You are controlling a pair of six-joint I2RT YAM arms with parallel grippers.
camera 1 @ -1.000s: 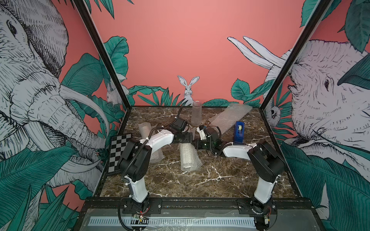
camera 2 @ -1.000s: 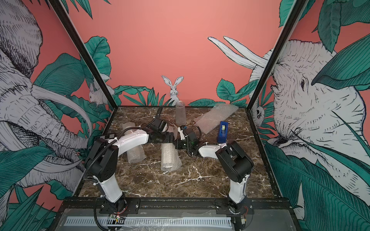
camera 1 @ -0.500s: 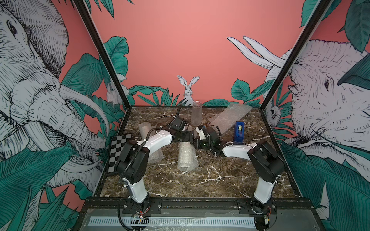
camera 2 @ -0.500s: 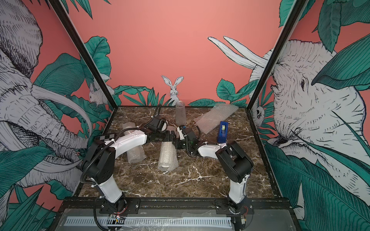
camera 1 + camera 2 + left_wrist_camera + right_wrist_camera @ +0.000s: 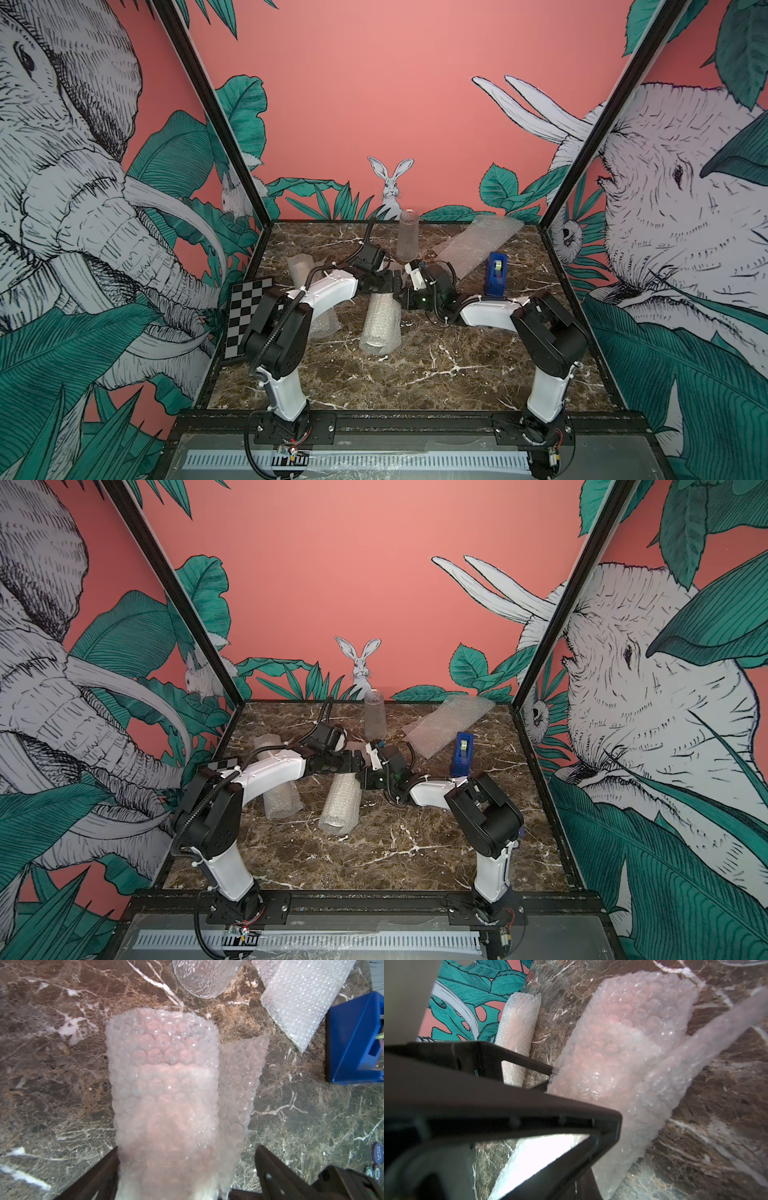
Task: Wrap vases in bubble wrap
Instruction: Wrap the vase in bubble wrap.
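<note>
A wrapped vase (image 5: 380,324) lies in the middle of the table (image 5: 436,374), rolled up in bubble wrap (image 5: 164,1084). The left gripper (image 5: 187,1148) sits over its far end with the jaws wide apart, one on each side. One finger (image 5: 99,1174) touches the wrap and the other stands a little away. The right gripper (image 5: 616,1122) is just to the right, jaws together, with its tip at a loose flap (image 5: 239,1084) of the wrap. I cannot tell if it pinches the flap. A second wrapped vase (image 5: 282,804) lies to the left, partly under the left arm (image 5: 328,291). The clear glass vase (image 5: 408,235) stands at the far side. A flat sheet (image 5: 478,243) of wrap and a blue tape holder (image 5: 496,274) are at the far right.
</note>
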